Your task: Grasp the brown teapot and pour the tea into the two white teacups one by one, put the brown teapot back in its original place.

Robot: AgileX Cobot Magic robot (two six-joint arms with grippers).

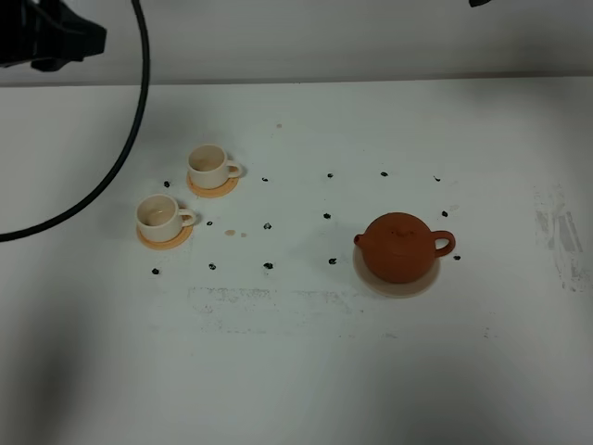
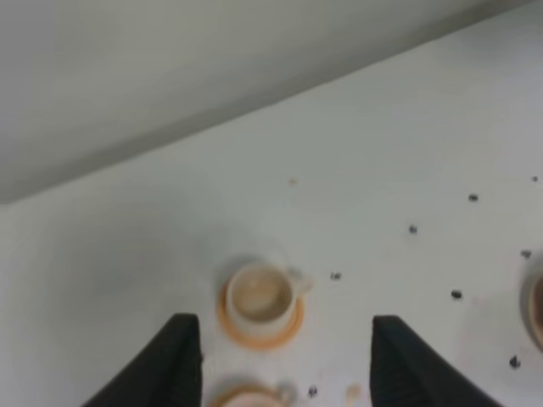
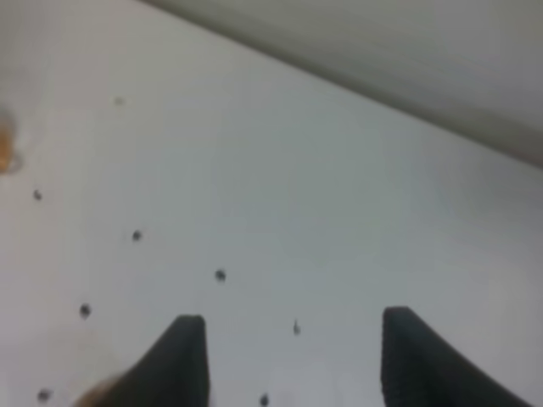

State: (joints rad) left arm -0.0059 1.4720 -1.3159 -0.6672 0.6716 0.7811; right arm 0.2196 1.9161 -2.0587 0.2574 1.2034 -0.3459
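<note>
Jaws of the left gripper [image 2: 278, 365] stand closest to its wrist camera, wide apart and holding nothing. Beyond them one of the two white teacups [image 2: 259, 297] sits on an orange coaster [image 2: 259, 329]. Jaws of the right gripper [image 3: 284, 360] are also wide and empty, above bare table [image 3: 322, 195] with small black marks.

From the high camera, the brown teapot [image 1: 400, 246] rests on the beige coaster [image 1: 398, 286], right of the middle of the table and well apart from the cups at the left. Its long axis runs left to right: the spout points left, toward the cups, and the loop handle points right.

The left arm [image 1: 46, 37] is at the far left corner, so the teapot lies to its near right, past the cups. Of the right arm I see only a dark scrap at the far edge. I judge the right arm is nearer, and the handle faces its side. Whether the cups hold tea I cannot tell.
</note>
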